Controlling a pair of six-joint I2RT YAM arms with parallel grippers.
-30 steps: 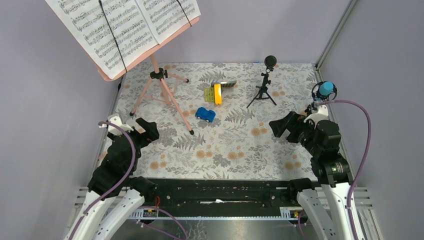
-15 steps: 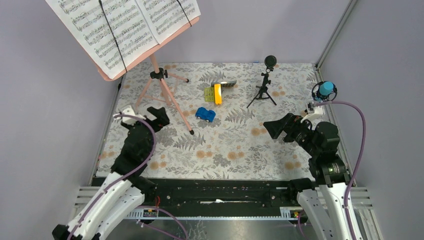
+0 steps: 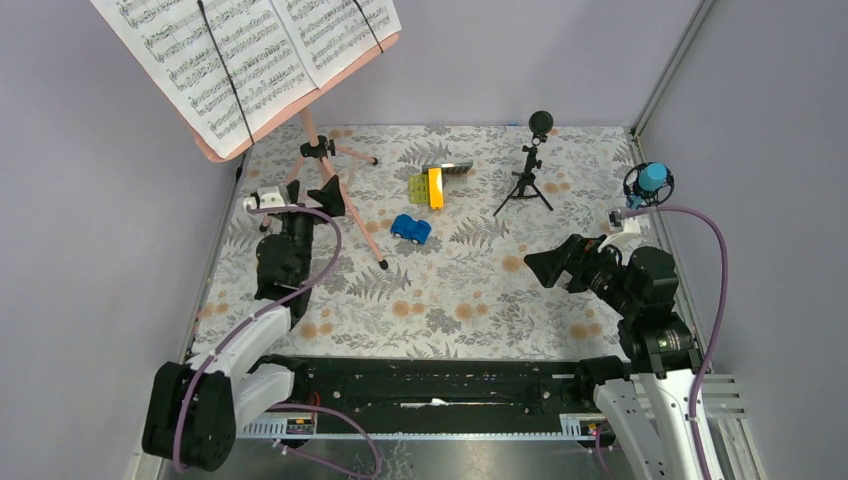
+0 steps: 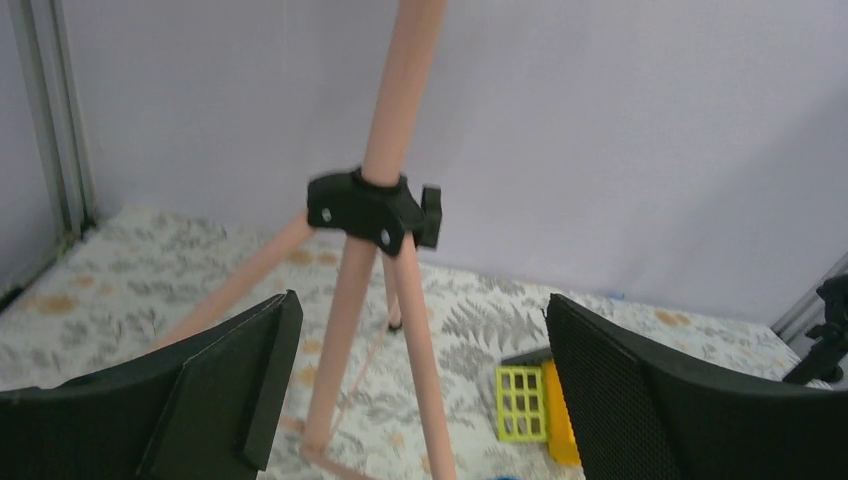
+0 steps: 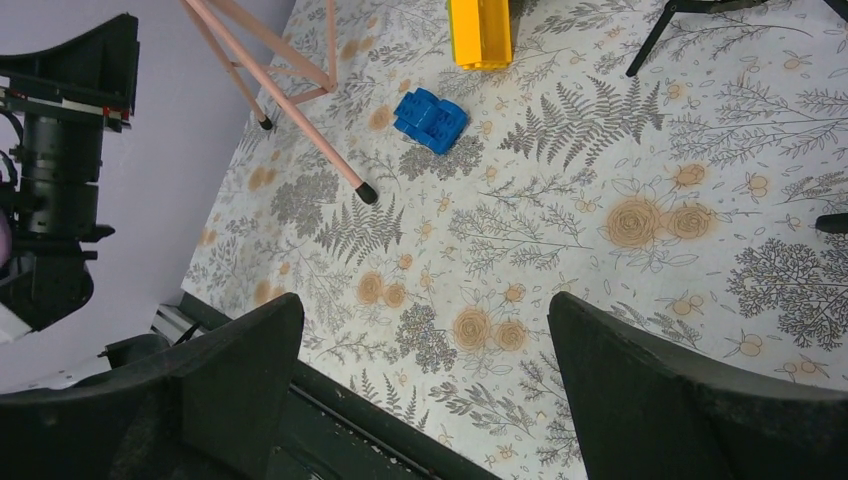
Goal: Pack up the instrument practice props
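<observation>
Pink music stand [image 3: 312, 130] sits upper left in the top view. Its tripod legs [image 3: 355, 222] are spread on the floral table cover [image 3: 450, 290], and white sheet-music pages [image 3: 240, 60] are strapped on the desk under thin black bands. Black mic [image 3: 540, 122] is upright on its small tripod at upper centre-right. Blue mic [image 3: 651, 178] is at the far right edge. Blue toy car [image 3: 411, 228] and yellow-green toy block [image 3: 428, 187] are mid-frame and are not props.

Left gripper [image 3: 298, 200] has its fingers spread wide and holds nothing. It is just beside the stand's near legs. In the left wrist view the black leg hub [image 4: 372, 208] and pole are framed between the fingers but look a bit beyond them, with no contact seen. Right gripper [image 5: 420, 370] is also spread and empty, hovering over the cover at mid-right, apart from both mics.

Step, as I judge it: approach to the stand, nothing packed yet, and no box or bag in view. The next move calls for advancing until the pole sits between the fingers, then closing near the hub. The stand looks top-heavy, so an off-centre grip could tip it.
</observation>
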